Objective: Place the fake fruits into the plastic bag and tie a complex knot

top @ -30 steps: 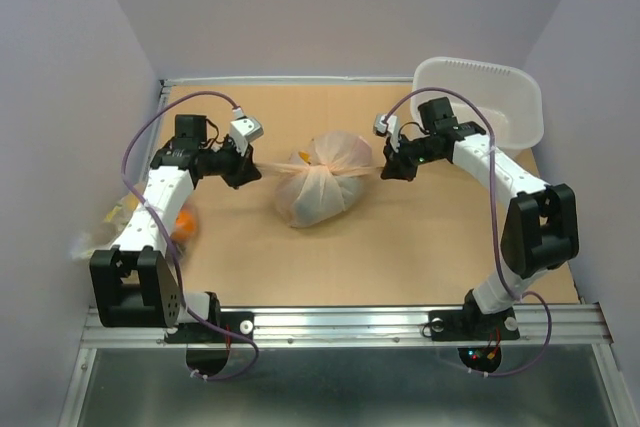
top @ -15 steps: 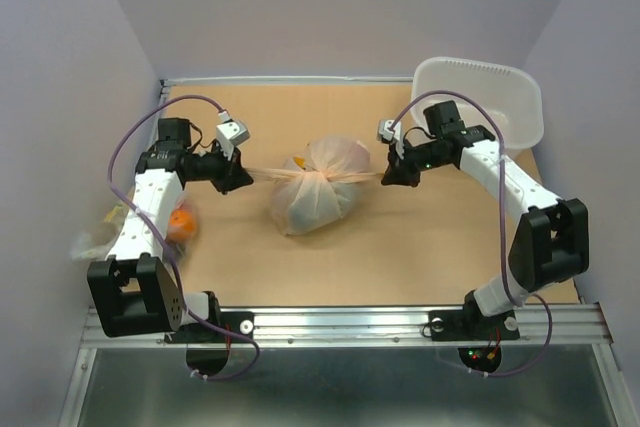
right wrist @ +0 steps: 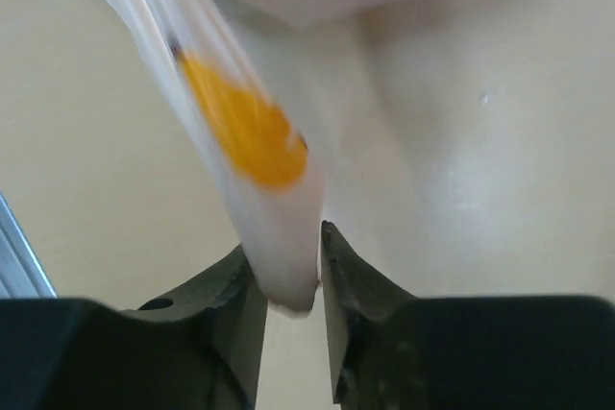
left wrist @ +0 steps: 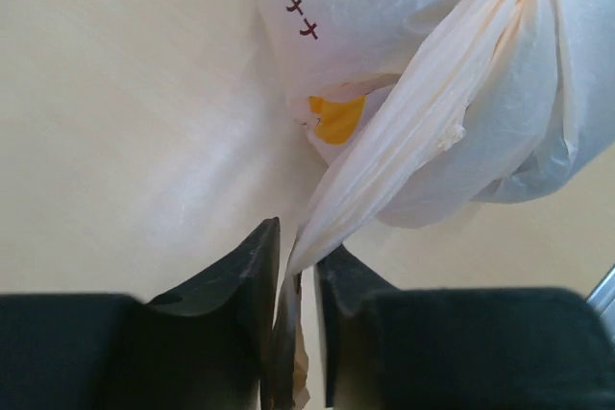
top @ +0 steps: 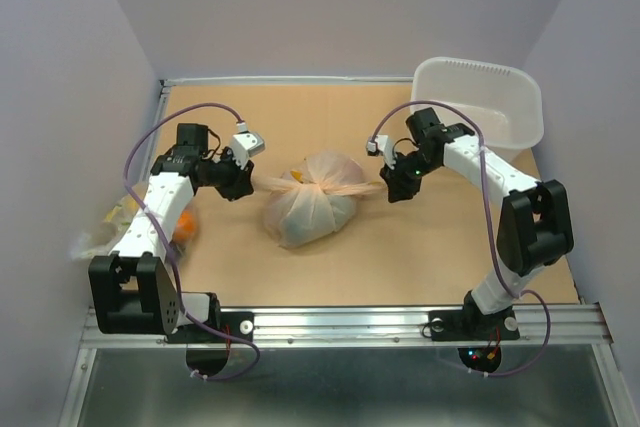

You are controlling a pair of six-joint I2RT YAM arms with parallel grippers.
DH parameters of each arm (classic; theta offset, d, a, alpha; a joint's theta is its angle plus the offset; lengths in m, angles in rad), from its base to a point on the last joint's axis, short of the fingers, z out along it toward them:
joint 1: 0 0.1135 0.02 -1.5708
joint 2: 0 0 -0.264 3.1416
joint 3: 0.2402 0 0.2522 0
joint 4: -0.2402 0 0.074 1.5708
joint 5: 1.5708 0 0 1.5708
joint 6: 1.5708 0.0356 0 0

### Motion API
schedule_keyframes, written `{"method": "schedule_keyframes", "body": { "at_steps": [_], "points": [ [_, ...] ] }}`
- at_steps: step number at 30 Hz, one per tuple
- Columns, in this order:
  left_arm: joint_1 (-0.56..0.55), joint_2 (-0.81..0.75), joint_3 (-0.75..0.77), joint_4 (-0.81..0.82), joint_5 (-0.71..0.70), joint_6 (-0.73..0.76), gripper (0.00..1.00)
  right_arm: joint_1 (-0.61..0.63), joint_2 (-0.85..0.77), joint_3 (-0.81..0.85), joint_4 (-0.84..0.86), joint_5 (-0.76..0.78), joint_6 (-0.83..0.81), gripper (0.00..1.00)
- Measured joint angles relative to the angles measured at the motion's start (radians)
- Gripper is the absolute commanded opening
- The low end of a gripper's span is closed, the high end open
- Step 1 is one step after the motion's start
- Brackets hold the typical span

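Observation:
The plastic bag lies mid-table, cream-white with orange-yellow prints, fruits showing dimly inside. Its handles are bunched into the knot on top, with two thin tails stretched sideways. My left gripper is opening on the left tail; in the left wrist view the twisted handle runs down between my jaws. My right gripper is opening on the right tail; in the right wrist view the handle end, with an orange print, sits between my jaws.
A white rigid tub stands at the back right, behind the right arm. A second similar bag with an orange ball lies at the left edge under the left arm. Purple walls enclose the table.
Both grippers have moved a little toward the near edge, and are now opening to release the tails. The bag has slid slightly left and nearer with them.

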Motion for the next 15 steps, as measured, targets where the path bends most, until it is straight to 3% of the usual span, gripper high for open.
{"method": "schedule_keyframes", "body": {
  "at_steps": [1, 2, 3, 4, 6, 7, 8, 15],
  "points": [
    [0.000, 0.000, 0.001, 0.002, -0.023, -0.003, 0.46, -0.001, 0.002, 0.005, -0.015, 0.027, 0.001, 0.46],
    [0.002, 0.002, 0.002, 0.003, -0.051, -0.007, 0.74, -0.002, 0.004, 0.008, -0.029, 0.046, 0.007, 0.62],
    [0.005, 0.003, 0.005, 0.000, -0.066, -0.006, 0.92, -0.006, 0.006, 0.014, -0.049, 0.058, 0.012, 0.68],
    [0.005, 0.007, 0.014, -0.010, -0.077, 0.000, 0.99, -0.009, 0.009, 0.027, -0.069, 0.069, 0.019, 0.72],
    [0.007, 0.021, 0.051, -0.039, -0.093, 0.005, 0.99, -0.011, 0.014, 0.062, -0.099, 0.075, 0.026, 0.84],
    [0.006, 0.024, 0.070, -0.057, -0.093, 0.010, 0.99, -0.010, 0.015, 0.089, -0.117, 0.076, 0.031, 0.96],
    [0.005, 0.030, 0.108, -0.086, -0.094, 0.023, 0.99, -0.010, 0.015, 0.117, -0.132, 0.075, 0.040, 1.00],
    [0.005, 0.031, 0.400, -0.161, -0.117, -0.007, 0.99, -0.005, 0.009, 0.310, -0.156, 0.050, 0.120, 1.00]
  ]
}}
